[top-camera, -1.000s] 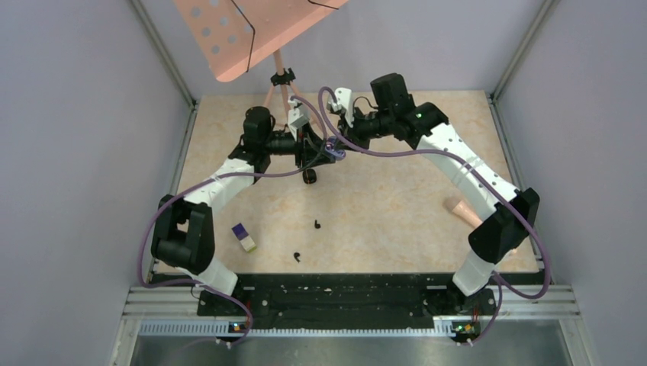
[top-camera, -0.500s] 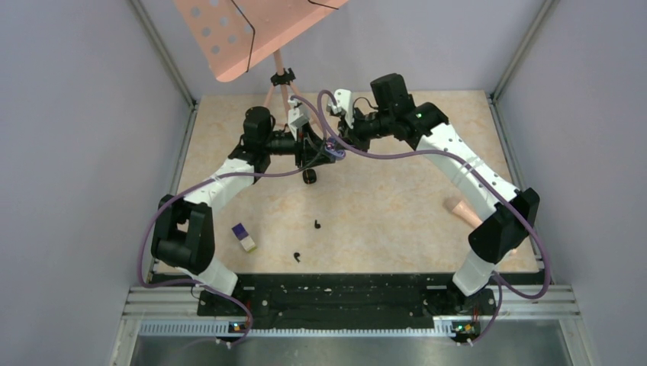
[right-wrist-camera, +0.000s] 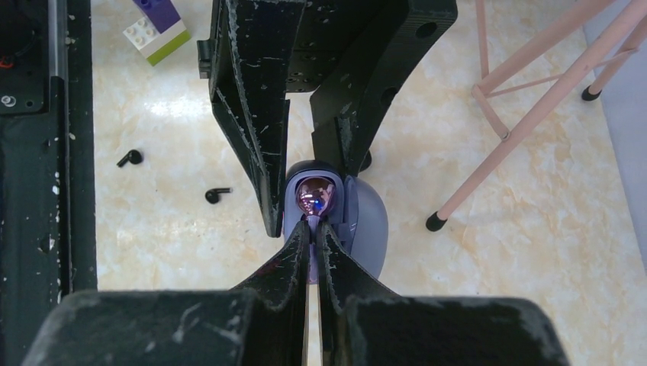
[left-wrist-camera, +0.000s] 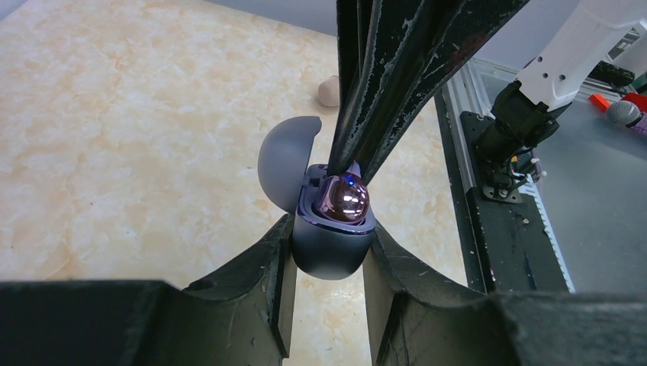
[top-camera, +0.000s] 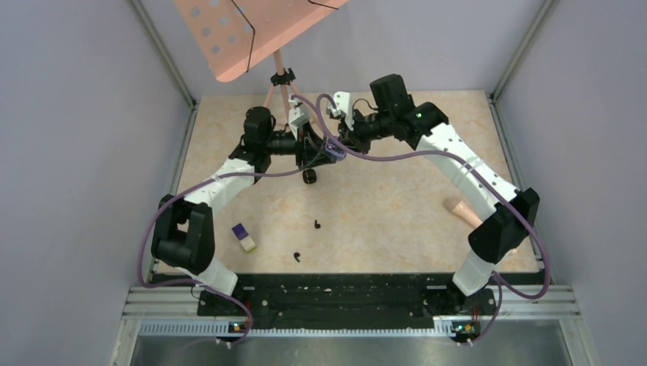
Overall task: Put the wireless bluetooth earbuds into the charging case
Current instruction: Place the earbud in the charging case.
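Note:
My left gripper (left-wrist-camera: 329, 242) is shut on the dark blue charging case (left-wrist-camera: 333, 255), holding it above the table with its lid (left-wrist-camera: 286, 160) swung open. One shiny purple earbud (left-wrist-camera: 343, 200) sits in the case. My right gripper (right-wrist-camera: 313, 226) is shut, and its tips rest on that earbud (right-wrist-camera: 314, 196) from above. Both grippers meet at the case (top-camera: 333, 150) in the top view. Two black earbuds (top-camera: 317, 224) (top-camera: 297, 257) lie on the table nearer the arm bases, also seen in the right wrist view (right-wrist-camera: 217, 195) (right-wrist-camera: 130, 158).
A purple-and-cream block (top-camera: 243, 237) lies at the near left. A pink stand (top-camera: 278, 72) rises at the back, its black feet (right-wrist-camera: 435, 221) near the case. A beige object (top-camera: 461, 207) lies at the right.

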`<state>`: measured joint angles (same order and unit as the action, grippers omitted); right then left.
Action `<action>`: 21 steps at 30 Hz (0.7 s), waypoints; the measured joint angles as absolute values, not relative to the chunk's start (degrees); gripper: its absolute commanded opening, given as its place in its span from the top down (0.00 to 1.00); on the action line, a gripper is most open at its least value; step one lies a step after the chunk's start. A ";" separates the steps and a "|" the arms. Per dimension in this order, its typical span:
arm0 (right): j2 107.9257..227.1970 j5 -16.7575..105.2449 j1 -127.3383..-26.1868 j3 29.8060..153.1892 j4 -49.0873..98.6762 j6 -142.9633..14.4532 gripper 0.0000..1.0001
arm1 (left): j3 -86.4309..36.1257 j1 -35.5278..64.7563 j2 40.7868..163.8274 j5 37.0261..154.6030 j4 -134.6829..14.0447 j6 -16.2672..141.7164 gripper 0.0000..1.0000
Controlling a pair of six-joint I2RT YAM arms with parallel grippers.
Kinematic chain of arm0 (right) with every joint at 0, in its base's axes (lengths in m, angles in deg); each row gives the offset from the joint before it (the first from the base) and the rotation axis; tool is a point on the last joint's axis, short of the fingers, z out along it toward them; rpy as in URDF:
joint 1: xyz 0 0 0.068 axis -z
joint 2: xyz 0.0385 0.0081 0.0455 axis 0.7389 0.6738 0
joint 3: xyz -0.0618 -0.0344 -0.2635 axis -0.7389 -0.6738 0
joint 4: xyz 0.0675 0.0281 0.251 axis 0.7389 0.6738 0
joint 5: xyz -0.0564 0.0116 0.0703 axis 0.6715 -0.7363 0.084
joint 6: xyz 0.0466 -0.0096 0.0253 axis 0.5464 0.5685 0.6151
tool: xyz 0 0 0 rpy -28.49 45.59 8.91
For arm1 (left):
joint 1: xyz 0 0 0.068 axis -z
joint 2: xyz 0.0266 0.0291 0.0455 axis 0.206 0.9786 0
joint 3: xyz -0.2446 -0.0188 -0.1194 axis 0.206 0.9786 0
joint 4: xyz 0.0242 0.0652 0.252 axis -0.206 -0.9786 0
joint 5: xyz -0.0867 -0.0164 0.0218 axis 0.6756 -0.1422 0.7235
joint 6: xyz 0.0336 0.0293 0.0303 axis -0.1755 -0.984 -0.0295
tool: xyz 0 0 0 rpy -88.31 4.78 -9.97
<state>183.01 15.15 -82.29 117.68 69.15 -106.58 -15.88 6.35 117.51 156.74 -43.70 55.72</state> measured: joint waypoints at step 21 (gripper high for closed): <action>185.24 14.80 -82.38 121.01 69.96 -102.73 0.68 | -15.88 6.66 117.55 156.76 -42.83 55.94 1.00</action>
